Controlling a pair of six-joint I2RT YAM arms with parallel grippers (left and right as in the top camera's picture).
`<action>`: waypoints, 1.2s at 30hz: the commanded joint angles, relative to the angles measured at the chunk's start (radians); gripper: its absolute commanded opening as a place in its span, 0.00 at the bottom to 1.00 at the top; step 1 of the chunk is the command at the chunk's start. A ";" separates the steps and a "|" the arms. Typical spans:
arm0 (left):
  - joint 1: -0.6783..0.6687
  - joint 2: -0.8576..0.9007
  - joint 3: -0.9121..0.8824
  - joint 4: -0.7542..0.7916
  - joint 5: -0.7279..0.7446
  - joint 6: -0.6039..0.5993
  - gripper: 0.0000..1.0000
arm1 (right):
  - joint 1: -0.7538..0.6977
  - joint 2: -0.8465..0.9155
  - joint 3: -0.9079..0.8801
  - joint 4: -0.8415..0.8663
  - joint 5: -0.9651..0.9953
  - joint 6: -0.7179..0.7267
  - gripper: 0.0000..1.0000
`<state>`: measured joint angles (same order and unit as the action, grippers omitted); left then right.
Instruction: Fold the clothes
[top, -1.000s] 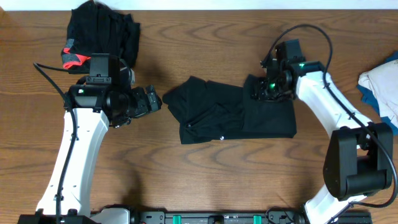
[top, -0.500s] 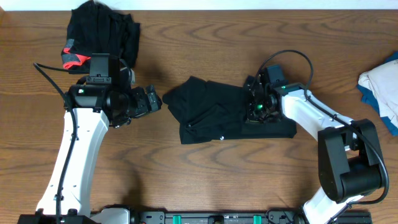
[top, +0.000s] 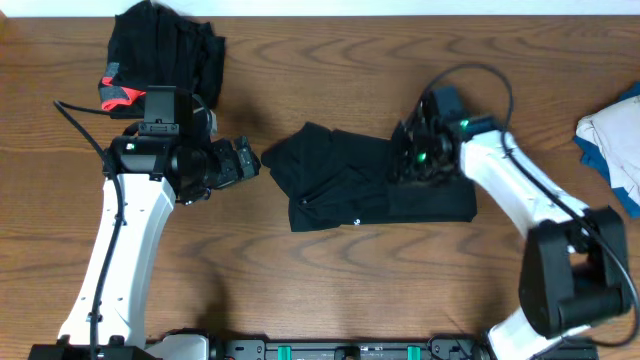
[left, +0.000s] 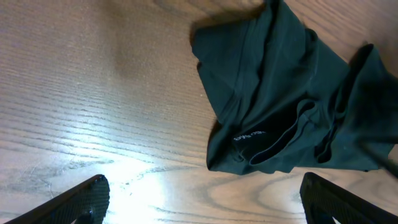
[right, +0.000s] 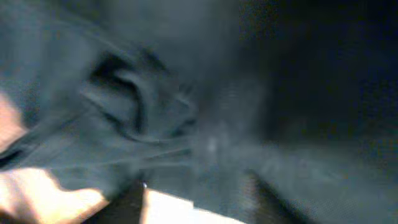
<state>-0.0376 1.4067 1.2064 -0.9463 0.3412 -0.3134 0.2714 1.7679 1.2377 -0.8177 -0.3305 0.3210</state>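
Black garment (top: 345, 185) rumpled at centre of table (top: 330, 280), R side seems doubled over. R gripper (top: 415, 160) low on that fold; wrist view blurred, all dark cloth, jaws about half open & opening, any hold: can't tell. L gripper (top: 245, 160) spread wide, empty, just off garment's L edge. Black pile (top: 165, 50) w/ coral trim at far L.
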 joint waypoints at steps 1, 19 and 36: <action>-0.003 0.035 -0.008 0.012 0.002 0.018 0.98 | -0.002 -0.069 0.115 -0.065 0.073 -0.058 0.94; -0.003 0.449 -0.012 0.332 0.272 0.063 0.98 | -0.078 -0.072 0.195 -0.292 0.245 -0.121 0.99; -0.003 0.661 -0.012 0.436 0.430 0.081 0.98 | -0.079 -0.072 0.195 -0.300 0.245 -0.128 0.99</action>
<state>-0.0372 1.9942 1.2144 -0.5011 0.7681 -0.2535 0.1993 1.6951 1.4254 -1.1152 -0.0959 0.2070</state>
